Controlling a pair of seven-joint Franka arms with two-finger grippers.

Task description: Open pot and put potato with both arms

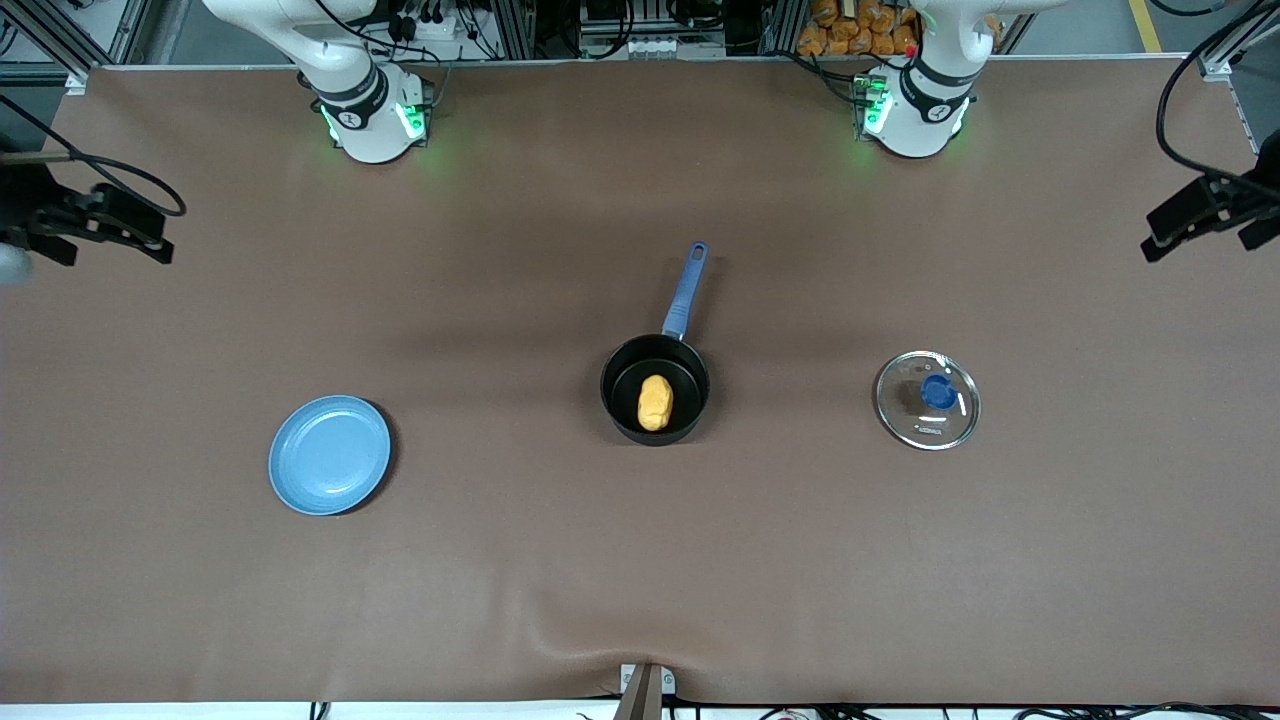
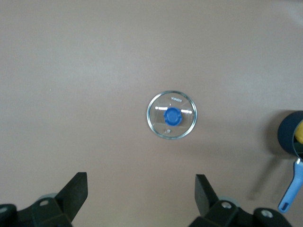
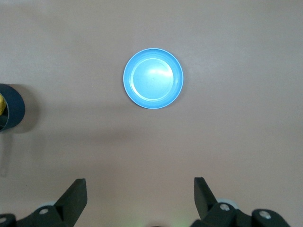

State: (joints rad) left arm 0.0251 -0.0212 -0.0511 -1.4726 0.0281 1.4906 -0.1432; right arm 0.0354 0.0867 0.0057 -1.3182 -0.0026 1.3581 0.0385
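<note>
The left gripper (image 2: pixel 141 196) hangs high over the table (image 1: pixel 560 560) with its two fingers (image 2: pixel 75 194) spread wide apart. Nothing sits between them and they touch nothing. Well below it lies the lid (image 2: pixel 171 115), flat on the table with its blue knob up. Off to one side of the gripper, toward the right arm's end, the pot (image 2: pixel 289 140) shows at the edge of the left wrist view with its blue handle.

The right gripper (image 3: pixel 140 196) also hangs high over the table, fingers (image 3: pixel 75 195) spread just as wide, holding nothing and touching nothing. Well below it lies the plate (image 3: pixel 153 79), bare. The pot (image 3: pixel 12 109) shows at the edge of the right wrist view, toward the left arm's end from this gripper.

In the front view both grippers can be seen at the side edges; the arms' bases stand along the table's edge, and both arms wait.

The pot (image 1: pixel 655 388) stands uncovered in the middle of the table, between the plate (image 1: pixel 330 455) and the lid (image 1: pixel 927 400), well apart from each. Its handle points toward the robots' bases. The potato (image 1: pixel 655 402) lies inside the pot, on its bottom. The lid rests toward the left arm's end, the plate toward the right arm's end.
</note>
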